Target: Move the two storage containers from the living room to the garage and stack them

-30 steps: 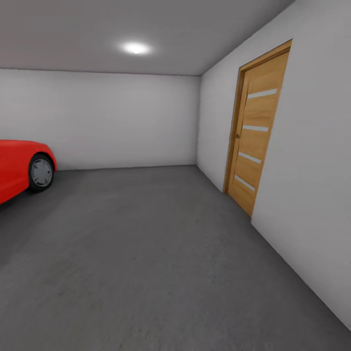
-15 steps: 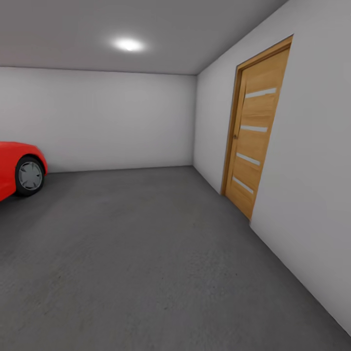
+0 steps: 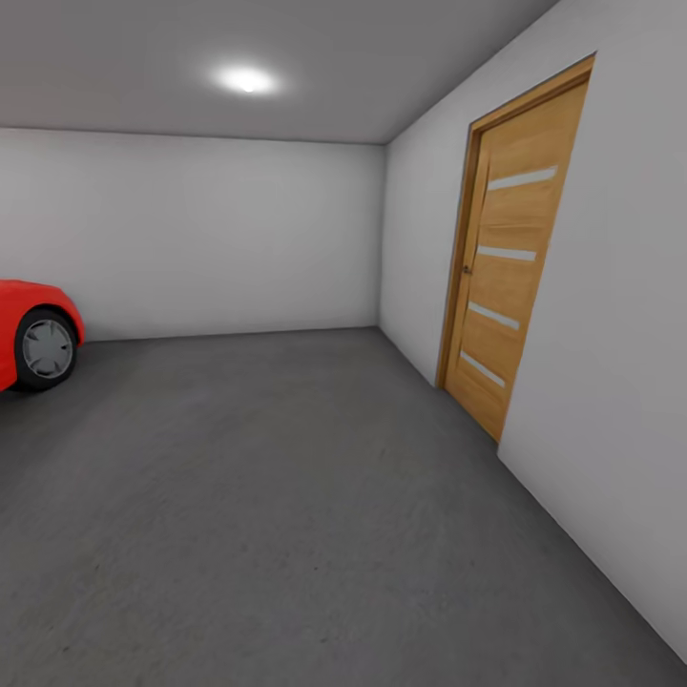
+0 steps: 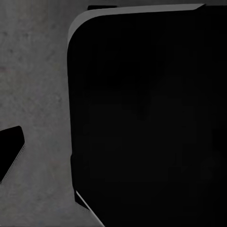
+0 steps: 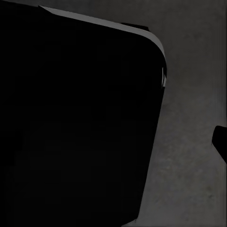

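I'm in the garage: grey floor [image 3: 286,496], red car [image 3: 33,334] far left, wooden door [image 3: 506,277] right. Can't tell either gripper's state, no readable writing.

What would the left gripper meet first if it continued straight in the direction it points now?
Probably the floor: the left wrist view looks along the fingers onto mottled grey concrete. A large black rounded body covers much of that picture, perhaps part of the robot; I cannot tell whether it lies in the path.
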`<state>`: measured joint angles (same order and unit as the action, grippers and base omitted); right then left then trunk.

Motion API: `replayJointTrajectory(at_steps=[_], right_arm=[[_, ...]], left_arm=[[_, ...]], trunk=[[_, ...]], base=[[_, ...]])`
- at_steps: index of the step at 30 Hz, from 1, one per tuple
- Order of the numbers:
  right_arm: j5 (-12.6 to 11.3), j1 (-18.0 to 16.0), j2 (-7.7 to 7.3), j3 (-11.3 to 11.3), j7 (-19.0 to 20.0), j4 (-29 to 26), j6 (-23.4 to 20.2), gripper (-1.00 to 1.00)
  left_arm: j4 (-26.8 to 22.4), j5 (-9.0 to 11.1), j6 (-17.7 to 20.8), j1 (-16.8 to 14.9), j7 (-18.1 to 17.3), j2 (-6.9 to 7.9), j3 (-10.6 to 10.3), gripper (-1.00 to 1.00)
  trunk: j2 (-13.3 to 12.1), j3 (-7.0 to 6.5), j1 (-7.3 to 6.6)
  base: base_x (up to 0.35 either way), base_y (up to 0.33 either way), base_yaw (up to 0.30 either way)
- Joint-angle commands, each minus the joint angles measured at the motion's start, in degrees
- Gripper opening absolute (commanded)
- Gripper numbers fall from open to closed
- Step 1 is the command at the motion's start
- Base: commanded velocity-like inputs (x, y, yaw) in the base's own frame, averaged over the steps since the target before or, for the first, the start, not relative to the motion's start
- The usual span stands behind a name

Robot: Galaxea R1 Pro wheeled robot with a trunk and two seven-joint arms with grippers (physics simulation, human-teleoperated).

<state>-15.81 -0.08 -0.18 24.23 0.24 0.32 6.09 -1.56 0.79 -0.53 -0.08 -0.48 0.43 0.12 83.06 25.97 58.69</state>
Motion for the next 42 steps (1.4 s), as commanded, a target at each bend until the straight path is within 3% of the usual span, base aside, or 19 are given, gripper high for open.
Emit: replayJointTrajectory(at_steps=[1, 42], right_arm=[[-0.56, -0.01, 0.02, 0.48, 0.03, 0.04, 0.24, 1.00], [-0.66, -0.01, 0.17, 0.56, -0.14, 0.04, 0.33, 1.00]], left_arm=[[-0.02, 0.09, -0.04, -0.01, -0.05, 0.01, 0.02, 1.00], [-0.02, 0.18, 0.00, -0.01, -0.01, 0.01, 0.13, 1.00]], trunk=[[0.02, 0.04, 0.03], [0.02, 0.04, 0.03]], base=[[0.322, 0.000, 0.000], [0.322, 0.000, 0.000]])
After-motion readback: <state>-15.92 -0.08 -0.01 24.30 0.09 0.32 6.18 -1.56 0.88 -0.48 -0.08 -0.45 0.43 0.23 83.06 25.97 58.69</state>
